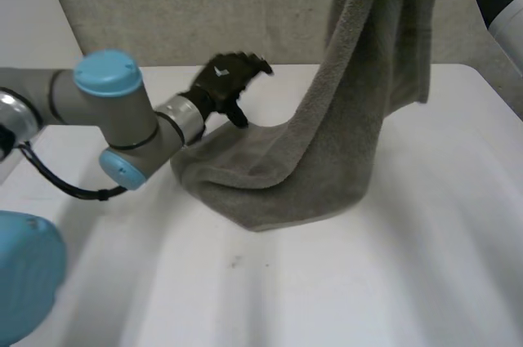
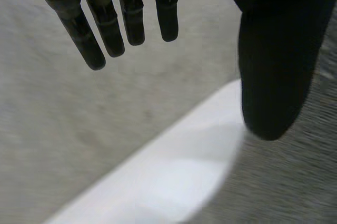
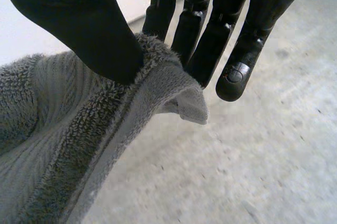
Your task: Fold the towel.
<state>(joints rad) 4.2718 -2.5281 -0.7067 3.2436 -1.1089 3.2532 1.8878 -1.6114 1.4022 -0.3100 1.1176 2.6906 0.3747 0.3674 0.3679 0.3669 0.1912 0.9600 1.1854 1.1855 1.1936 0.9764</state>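
My right robot hand [image 3: 79, 23] pinched one corner of the towel [image 1: 343, 118] high up while its lower end lay on the table [image 1: 425, 265] beside my open, empty left robot hand [image 1: 225, 82], so I judged that thin pinch could slip and drop it in a heap.

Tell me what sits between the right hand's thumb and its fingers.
A corner of the grey terry towel, pinched by the right hand, in the right wrist view.
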